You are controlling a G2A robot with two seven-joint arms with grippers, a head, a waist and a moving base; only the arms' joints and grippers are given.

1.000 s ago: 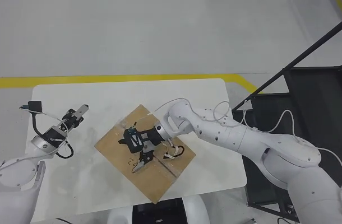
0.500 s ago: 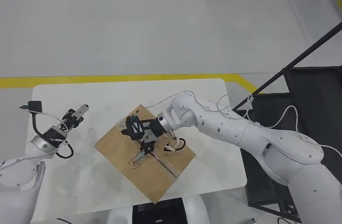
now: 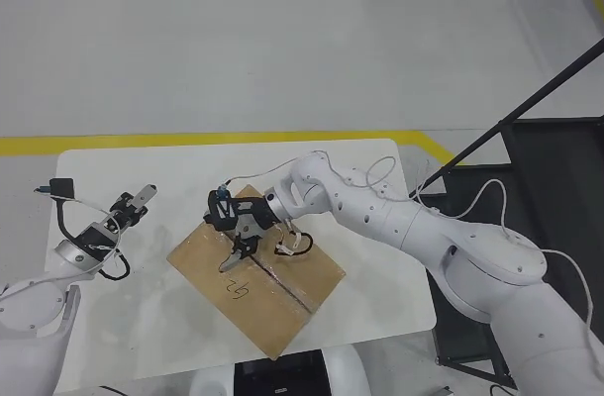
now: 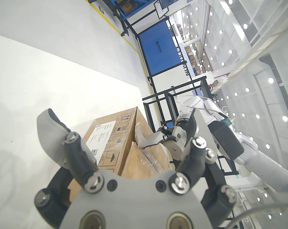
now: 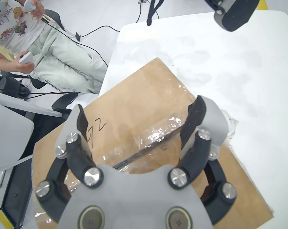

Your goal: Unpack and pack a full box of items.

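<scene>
A brown cardboard box (image 3: 272,287) stands askew on the white table, flaps shut, with clear tape (image 5: 156,132) along its top seam and handwriting (image 5: 97,128) on the lid. My right gripper (image 3: 239,247) hangs open just over the box's far-left part, its fingers (image 5: 196,117) straddling the seam and holding nothing. In the left wrist view the box (image 4: 115,129) shows a white label on its side, with the right gripper (image 4: 156,140) at its top edge. My left gripper (image 3: 139,203) is open and empty, above the table left of the box.
The white table (image 3: 134,307) has bare room left of and beyond the box. A black metal rack (image 3: 554,178) stands off the table's right side. The box's near corner reaches the table's front edge.
My right gripper has slid along the box top from its middle toward the far-left edge, uncovering the handwriting. The left arm has kept still.
</scene>
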